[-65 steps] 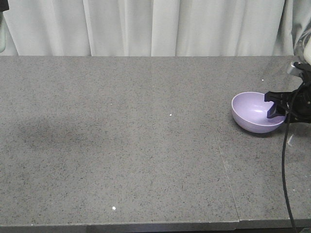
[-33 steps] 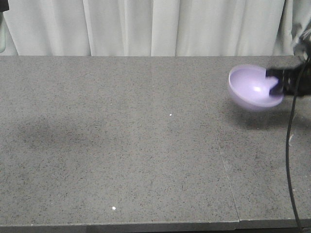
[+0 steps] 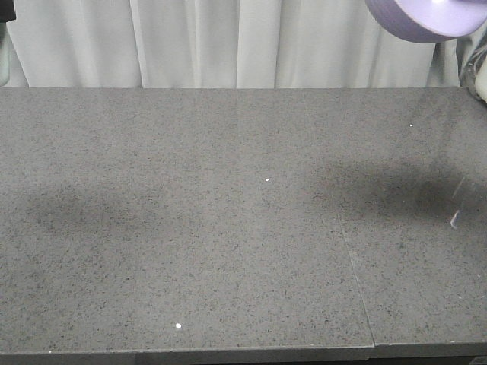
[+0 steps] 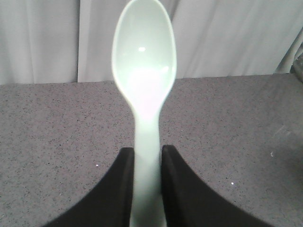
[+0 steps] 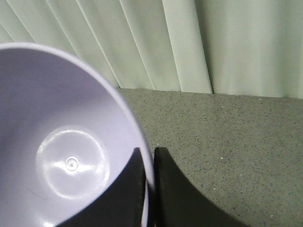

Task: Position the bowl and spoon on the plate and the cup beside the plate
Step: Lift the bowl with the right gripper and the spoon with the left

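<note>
While both hang above table (image 3: pixel 228 228) | left end effector (image 4: pixel 147 158) pinches spoon (image 4: pixel 144 61) | right end effector (image 5: pixel 147 158) pinches bowl (image 5: pixel 61 142) rim

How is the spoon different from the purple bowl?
The spoon is pale mint-white; the bowl is lavender. The spoon is long and thin; the bowl is round and deep. The left gripper pinches the spoon by its handle; the right gripper pinches the bowl by its rim, one finger inside. Both are smooth and held up off the table.
</note>
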Motion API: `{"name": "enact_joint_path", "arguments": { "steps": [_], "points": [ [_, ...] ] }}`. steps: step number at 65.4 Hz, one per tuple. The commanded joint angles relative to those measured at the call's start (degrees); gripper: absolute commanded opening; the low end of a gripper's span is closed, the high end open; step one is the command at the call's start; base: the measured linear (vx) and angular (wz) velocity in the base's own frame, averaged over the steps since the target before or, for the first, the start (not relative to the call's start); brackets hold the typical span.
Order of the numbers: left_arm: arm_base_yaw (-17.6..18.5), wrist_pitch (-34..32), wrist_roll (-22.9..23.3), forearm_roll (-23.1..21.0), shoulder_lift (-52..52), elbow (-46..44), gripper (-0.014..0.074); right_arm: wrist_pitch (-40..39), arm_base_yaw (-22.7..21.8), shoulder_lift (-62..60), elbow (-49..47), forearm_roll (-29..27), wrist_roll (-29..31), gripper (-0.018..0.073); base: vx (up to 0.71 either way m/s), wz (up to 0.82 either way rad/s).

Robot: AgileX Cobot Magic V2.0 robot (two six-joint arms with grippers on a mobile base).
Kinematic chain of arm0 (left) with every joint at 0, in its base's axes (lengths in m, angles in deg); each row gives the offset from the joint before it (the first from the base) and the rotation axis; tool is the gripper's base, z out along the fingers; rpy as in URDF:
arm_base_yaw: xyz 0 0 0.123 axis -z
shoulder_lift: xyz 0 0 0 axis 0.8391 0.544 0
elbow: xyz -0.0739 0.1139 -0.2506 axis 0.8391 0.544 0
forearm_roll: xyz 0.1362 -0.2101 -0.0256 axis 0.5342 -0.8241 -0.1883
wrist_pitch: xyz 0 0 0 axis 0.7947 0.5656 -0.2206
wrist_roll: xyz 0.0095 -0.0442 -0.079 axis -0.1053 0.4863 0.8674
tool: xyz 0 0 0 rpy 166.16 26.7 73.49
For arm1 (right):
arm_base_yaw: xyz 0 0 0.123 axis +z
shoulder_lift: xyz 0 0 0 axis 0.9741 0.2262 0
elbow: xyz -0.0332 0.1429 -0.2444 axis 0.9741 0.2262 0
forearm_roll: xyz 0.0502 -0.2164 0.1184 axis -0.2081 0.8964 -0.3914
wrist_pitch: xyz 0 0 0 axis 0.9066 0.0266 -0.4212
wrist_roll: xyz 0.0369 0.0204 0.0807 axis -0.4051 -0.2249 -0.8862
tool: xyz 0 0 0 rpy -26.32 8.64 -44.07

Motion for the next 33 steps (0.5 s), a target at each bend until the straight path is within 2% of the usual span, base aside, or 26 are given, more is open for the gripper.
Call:
{"name": "enact_joint_path", "arguments": {
  "steps": [1,4,5,7,33],
  "points": [
    [0.0,-2.9,-0.2,-1.5,-1.6,-1.6,-0.0007,-1.1,-0.1,-2.1,-1.4,-2.5,0.5,-0.0005,0.0,0.0],
    [0.0,-2.9,-0.2,-1.5,-1.6,-1.6,-0.0007,-0.5,-0.1,-2.1,-1.4,-2.5,0.5,-0.0005,0.0,0.0],
    [0.0,-2.9,-0.2,-1.5,-1.6,-1.6,-0.0007,3.6,-0.1,-2.1,-1.4,-2.7,0.5,-0.0005,0.0,0.0],
    [0.0,-2.9,-0.2,-1.5,-1.6,-1.6,-0.0007,4.1,-0.1,-2.1,-1.4,-2.7,0.5,-0.0005,0.0,0.0],
    [0.0,-3.0,-0.2,-1.5,-1.6,-1.6,-0.0007,6.2,-0.1,-2.1,-1.4,-2.7,0.4,-0.0005,0.0,0.0]
  ]
}}
